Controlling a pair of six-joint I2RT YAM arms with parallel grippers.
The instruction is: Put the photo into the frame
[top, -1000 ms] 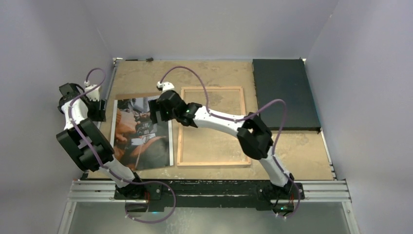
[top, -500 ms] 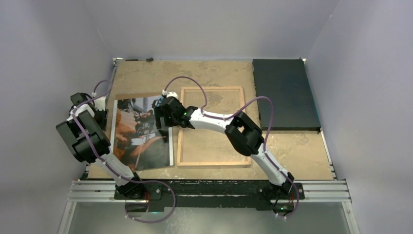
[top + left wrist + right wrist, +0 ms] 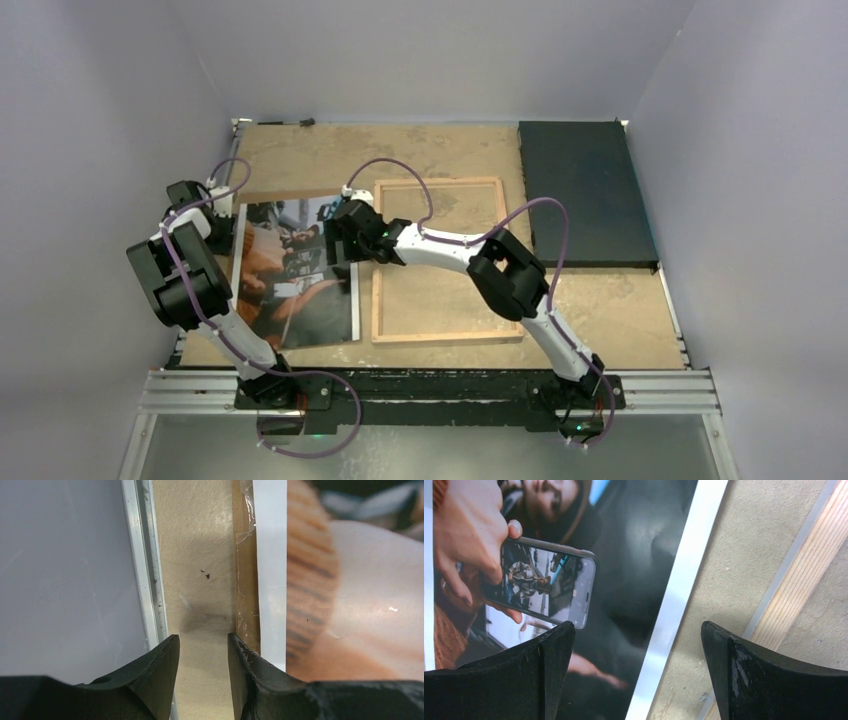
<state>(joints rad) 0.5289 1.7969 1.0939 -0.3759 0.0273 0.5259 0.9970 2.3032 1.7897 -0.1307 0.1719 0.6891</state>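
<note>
Off the left edge of the photo [image 3: 290,285]: left gripper [image 3: 202,645], low over bare table [image 3: 420,150], between the metal rail [image 3: 150,555] and the photo. Jaws narrowed to a slim gap, only tabletop between them; grips nothing. Its inner finger [image 3: 250,680] right against the edge of the brown board [image 3: 245,580] poking out from under the photo's white border. Looks placed to catch or nudge that edge, or to pin the stack against sliding; cannot tell which.

Middle: the photo itself, flat and face up on the board, not yet in the frame. Glossy, thin, flush to its support, so hard to pinch from above; hence, probably, the approach at its edges rather than its face.

At the photo's right edge: right gripper [image 3: 635,627], jaws spread fully wide, holding nothing. Straddles the white border, one finger over the dark picture, the other over the strip of table beyond it. Seems set to close on that border or drag it rightward.

Just right of the photo, across a narrow strip of table: frame [image 3: 440,336], wood back up, lying flat, ready to receive. Long sides roughly parallel to the photo's; calls for only a short sideways shift, by the look of it.

Far right of the photo, beyond the frame: black mat [image 3: 580,190], touched by neither arm.
</note>
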